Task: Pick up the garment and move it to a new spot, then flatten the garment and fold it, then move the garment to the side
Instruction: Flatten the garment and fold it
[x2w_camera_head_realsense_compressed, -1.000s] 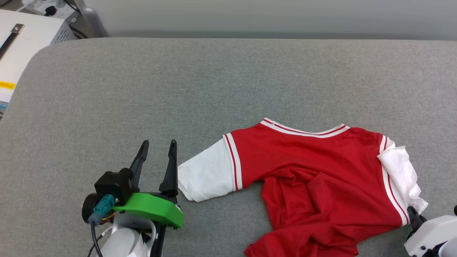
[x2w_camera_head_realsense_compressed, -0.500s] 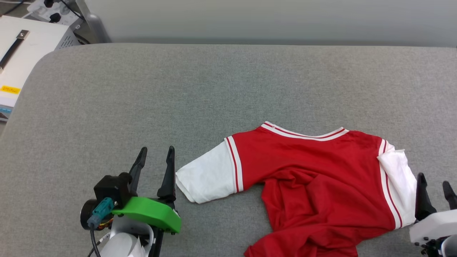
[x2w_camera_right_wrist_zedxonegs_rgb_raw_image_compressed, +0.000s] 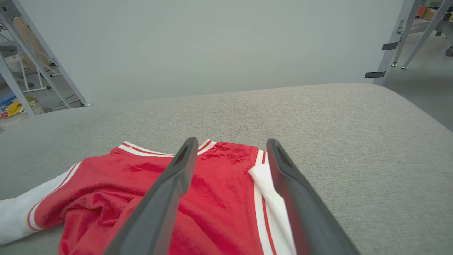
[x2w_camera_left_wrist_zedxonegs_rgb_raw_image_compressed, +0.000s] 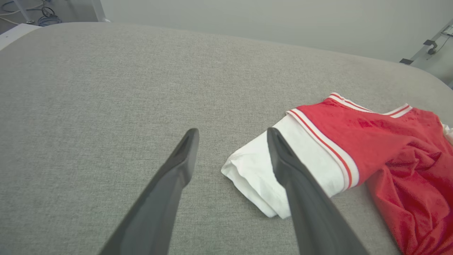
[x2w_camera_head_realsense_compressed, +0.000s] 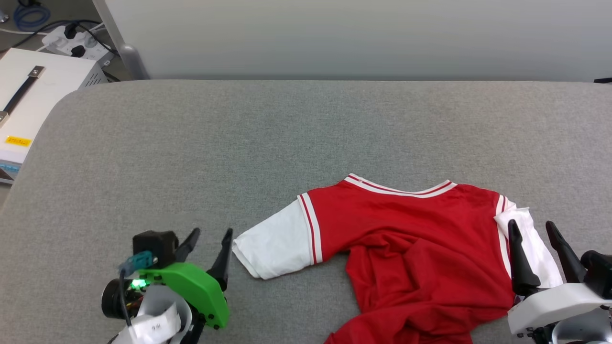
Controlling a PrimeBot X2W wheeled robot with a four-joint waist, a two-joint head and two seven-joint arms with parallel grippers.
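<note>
At near left the left gripper stands spread over the grey padded table, just beside a white sleeve of the red jersey. The jersey lies crumpled at near right, with the spread, empty right gripper above its other sleeve.

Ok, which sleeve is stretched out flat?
The sleeve by the left pincer, reaching out sideways; the other sleeve, by the right pincer, is crumpled against the shirt.
</note>
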